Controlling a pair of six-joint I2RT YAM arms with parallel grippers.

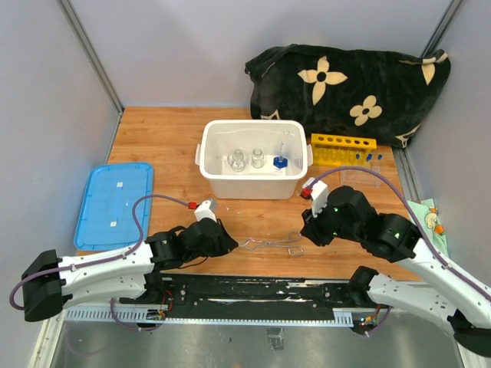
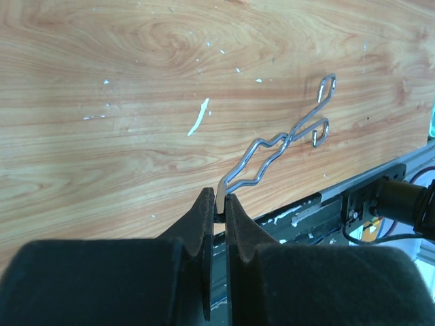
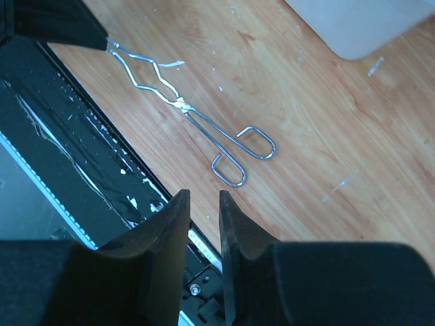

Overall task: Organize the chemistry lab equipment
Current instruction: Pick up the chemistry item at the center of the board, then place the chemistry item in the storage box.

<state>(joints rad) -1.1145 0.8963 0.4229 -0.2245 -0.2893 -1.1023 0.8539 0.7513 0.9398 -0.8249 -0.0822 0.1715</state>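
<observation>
Steel-wire metal tongs (image 1: pixel 272 244) are held at the wooden table (image 1: pixel 161 146) near its front edge, btwn the two arms. The left gripper (image 2: pixel 217 200) is pinched tight on the tongs' working tips. The loop handles point toward the right gripper (image 3: pixel 204 199), whose fingers stand a little apart w/ nothing btwn them, above the table just short of the loops.

We judge the step to be passing the tongs from the left gripper to the right one. To do it well, we'd hold the L pinch square on both wire tips so the tool can't swivel, & let go only once the R gripper has the handle end. Wire this thin may slip from the pads, so slow & level.

Only the top view shows where things could go: the white tub (image 1: pixel 207 153) behind w/ small glass beakers (image 1: pixel 238 159) inside, the yellow holed tube rack (image 1: pixel 343 148) to its R, the blue lid (image 1: pixel 115 203) far L. It's too coarse to show the grip. The L wrist view settles that, w/ the wire caught btwn the pads. The R wrist view shows the whole tongs & the empty gap, but we can't quite tell whether the loops rest fully on the wood.
</observation>
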